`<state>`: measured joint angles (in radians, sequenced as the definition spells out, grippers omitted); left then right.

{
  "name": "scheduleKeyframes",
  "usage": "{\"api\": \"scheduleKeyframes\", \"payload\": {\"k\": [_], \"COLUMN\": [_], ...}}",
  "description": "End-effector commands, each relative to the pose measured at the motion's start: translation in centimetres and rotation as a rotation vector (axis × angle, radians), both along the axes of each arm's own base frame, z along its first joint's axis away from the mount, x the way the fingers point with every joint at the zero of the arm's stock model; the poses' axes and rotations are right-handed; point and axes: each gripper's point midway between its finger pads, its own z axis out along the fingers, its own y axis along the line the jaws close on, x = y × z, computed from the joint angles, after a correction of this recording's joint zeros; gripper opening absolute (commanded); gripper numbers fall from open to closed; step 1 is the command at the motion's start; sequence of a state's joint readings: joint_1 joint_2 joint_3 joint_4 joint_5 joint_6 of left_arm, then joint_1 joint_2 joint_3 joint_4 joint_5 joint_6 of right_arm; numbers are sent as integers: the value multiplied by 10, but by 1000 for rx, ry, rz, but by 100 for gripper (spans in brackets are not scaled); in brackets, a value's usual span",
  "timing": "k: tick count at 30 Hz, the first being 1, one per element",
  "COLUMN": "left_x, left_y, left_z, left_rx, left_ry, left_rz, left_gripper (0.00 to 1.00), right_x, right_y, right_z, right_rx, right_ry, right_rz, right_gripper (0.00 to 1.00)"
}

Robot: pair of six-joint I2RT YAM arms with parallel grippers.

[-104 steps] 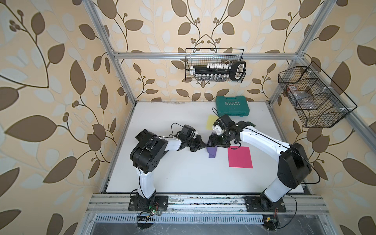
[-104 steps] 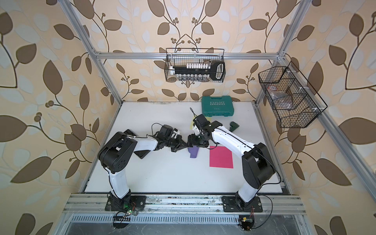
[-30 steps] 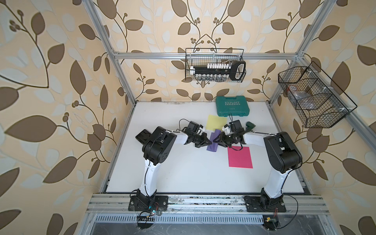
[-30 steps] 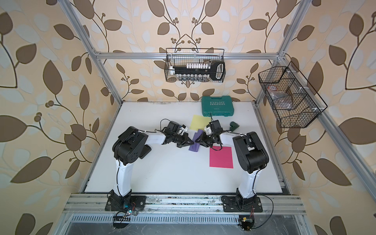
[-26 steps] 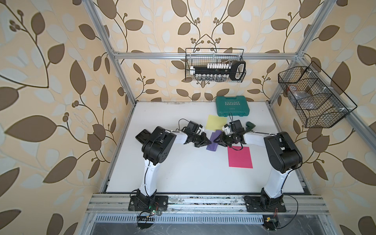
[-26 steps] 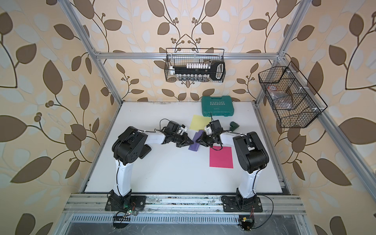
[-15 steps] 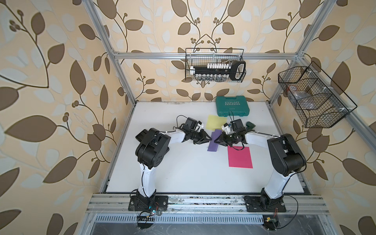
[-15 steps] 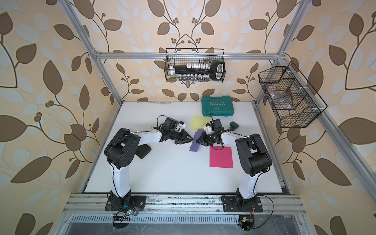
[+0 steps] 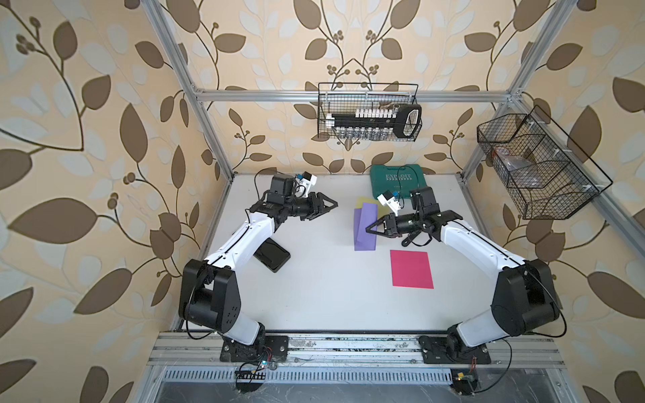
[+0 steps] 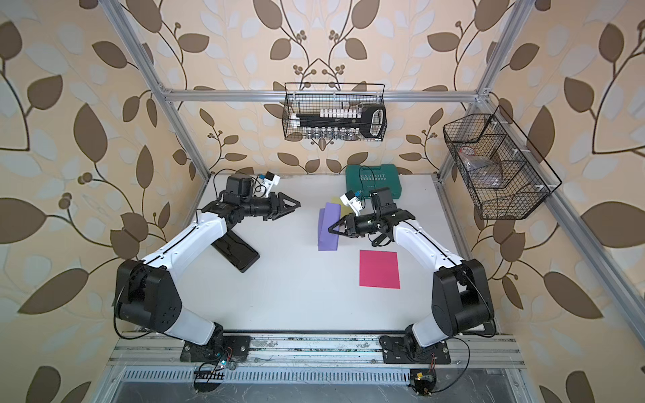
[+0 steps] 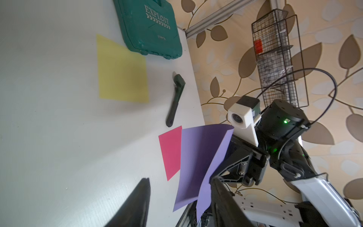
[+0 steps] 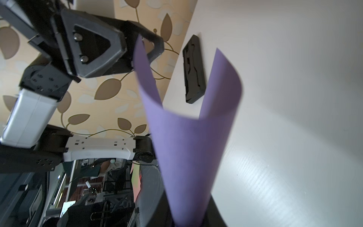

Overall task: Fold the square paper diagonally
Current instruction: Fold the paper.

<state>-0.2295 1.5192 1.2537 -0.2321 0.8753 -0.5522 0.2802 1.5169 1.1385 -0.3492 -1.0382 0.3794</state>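
Note:
The square paper is a purple sheet (image 9: pixel 364 226) (image 10: pixel 328 226), bent over into a loose U and not creased. My right gripper (image 9: pixel 367 230) (image 10: pixel 330 231) is shut on its bent part, and in the right wrist view the sheet (image 12: pixel 188 147) rises from between the jaws with its two free edges spread apart. My left gripper (image 9: pixel 330 207) (image 10: pixel 295 206) is open and stands apart from the sheet, well to its left. The left wrist view shows its two dark fingers (image 11: pixel 137 196) wide apart, with nothing between them and the purple sheet (image 11: pixel 198 157) beyond them.
A yellow sheet (image 9: pixel 364 201) lies just behind the purple one, and a pink sheet (image 9: pixel 411 268) in front to the right. A green tool case (image 9: pixel 398 181) stands at the back. A black flat device (image 9: pixel 272 256) lies under my left arm. A dark tool (image 11: pixel 175 98) lies near the table's right edge.
My left gripper has opened, let go of the purple paper and drawn back to the left. The right gripper keeps hold of the paper, whose free edges have sprung apart.

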Motion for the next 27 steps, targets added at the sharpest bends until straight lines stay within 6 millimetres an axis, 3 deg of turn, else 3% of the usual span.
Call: {"api": "scheduleKeyframes", "payload": {"k": [1, 8, 16, 27], "left_x": [-26, -65, -77, -76], "left_y": [-10, -38, -46, -43], "left_z": [42, 79, 84, 76], "left_rx": [-83, -109, -149, -95], "left_ry": [-77, -214, -215, -203], "left_rz": [-154, -268, -274, -246], "left_gripper": [55, 57, 56, 51], "right_x": [-16, -31, -37, -41], "right_y": [7, 21, 28, 27], "right_z": [48, 86, 99, 112], "right_rx": [124, 186, 203, 227], "right_ry": [-98, -173, -181, -208], "right_rz": [126, 214, 226, 231], "right_gripper": [21, 21, 21, 20]}}
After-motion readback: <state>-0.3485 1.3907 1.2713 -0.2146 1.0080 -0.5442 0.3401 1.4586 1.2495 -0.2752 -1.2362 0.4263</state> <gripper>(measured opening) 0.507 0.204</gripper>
